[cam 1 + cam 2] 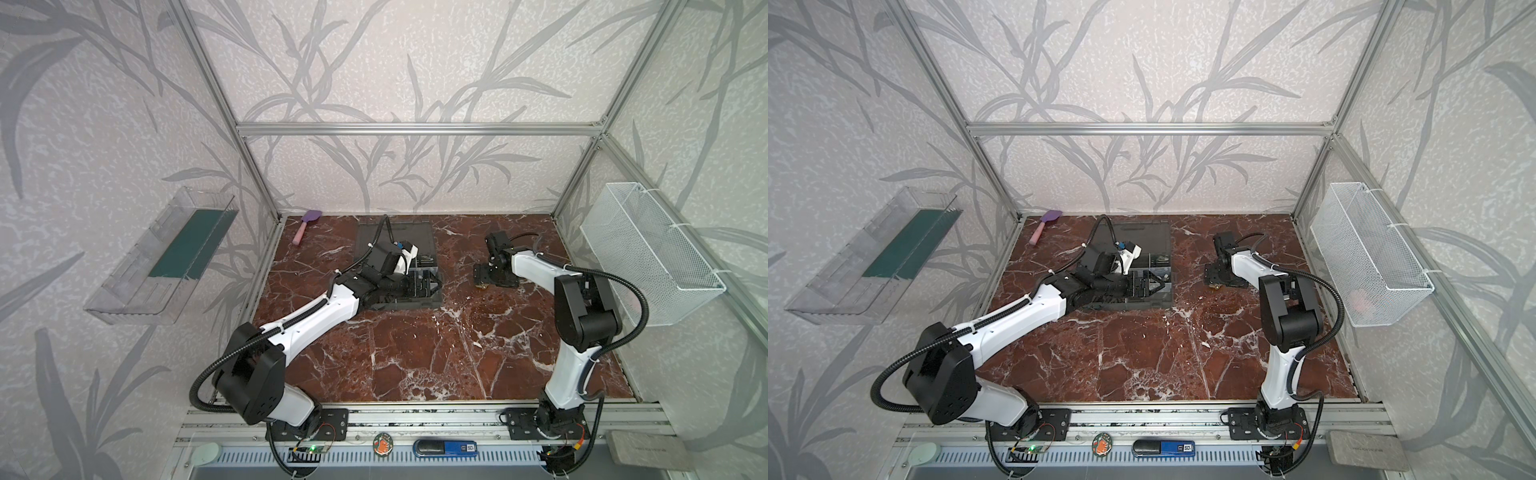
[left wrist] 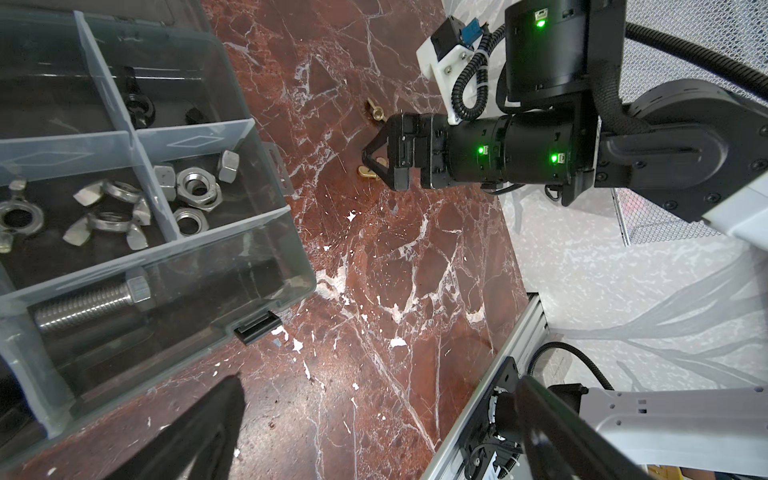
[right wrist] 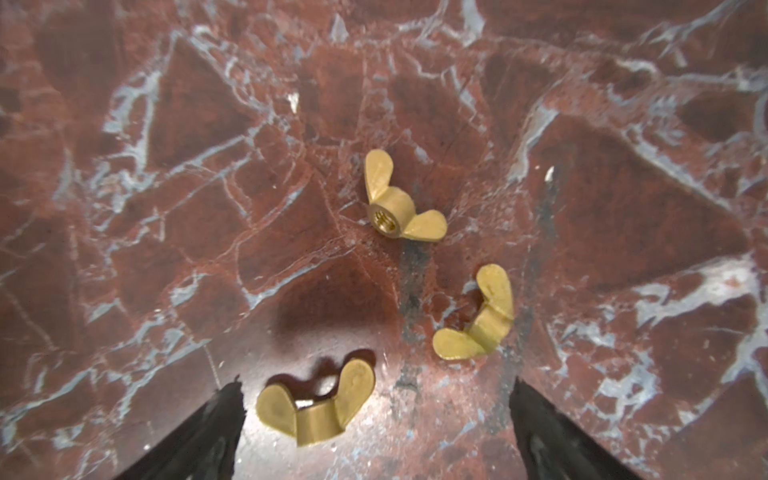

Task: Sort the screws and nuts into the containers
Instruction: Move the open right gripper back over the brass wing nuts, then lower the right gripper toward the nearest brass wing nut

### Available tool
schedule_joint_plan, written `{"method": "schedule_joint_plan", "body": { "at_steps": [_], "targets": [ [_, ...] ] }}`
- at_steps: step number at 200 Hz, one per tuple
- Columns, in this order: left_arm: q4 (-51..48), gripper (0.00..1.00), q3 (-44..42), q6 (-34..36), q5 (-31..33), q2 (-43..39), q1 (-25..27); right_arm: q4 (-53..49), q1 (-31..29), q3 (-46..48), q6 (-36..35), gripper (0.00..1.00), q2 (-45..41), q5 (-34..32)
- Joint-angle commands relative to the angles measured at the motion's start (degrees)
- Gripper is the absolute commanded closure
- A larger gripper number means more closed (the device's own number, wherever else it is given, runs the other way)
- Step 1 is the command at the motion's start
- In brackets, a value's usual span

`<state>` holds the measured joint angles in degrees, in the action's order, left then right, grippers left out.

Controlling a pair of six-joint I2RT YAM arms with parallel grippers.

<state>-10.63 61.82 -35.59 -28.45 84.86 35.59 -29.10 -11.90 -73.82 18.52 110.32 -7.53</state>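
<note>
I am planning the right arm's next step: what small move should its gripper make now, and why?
Probably ease the right gripper down and close on the nearest wing nut. Its jaws stand open, that nut lies loose on the table between them, and the other wing nuts lie farther off.

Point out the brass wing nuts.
Three wing nuts lie loose on the table, right of the case in both top views, beneath the open right gripper.
</note>
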Motion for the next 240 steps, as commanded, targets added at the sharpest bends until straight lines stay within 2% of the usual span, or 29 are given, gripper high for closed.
{"method": "schedule_joint_plan", "body": {
  "at_steps": [1,55,136,194,240],
  "targets": [
    [1.21,0.0,2.25,0.21,-0.01,0.9,0.26,-1.61,0.04,-2.13,-0.47,0.01,1.09,-2.2],
    [1.65,0.01,2.34,-0.09,-0.1,1.2,0.31,-5.61,0.03,-5.78,-1.13,0.01,3.22,-6.1],
    [2.4,0.01,1.04,-0.56,-0.13,0.24,0.35,-9.83,-1.46,-7.34,-2.7,0.01,5.47,-8.32],
    [2.6,0.01,0.15,-0.79,0.33,-0.83,0.45,-10.1,-2.17,-6.26,-3.27,0.01,4.61,-8.74],
    [2.71,0.01,-0.04,-1.07,0.52,-1.09,0.52,-8.51,-2.25,-1.47,-4.01,0.01,0.73,-7.41]
  ]
}}
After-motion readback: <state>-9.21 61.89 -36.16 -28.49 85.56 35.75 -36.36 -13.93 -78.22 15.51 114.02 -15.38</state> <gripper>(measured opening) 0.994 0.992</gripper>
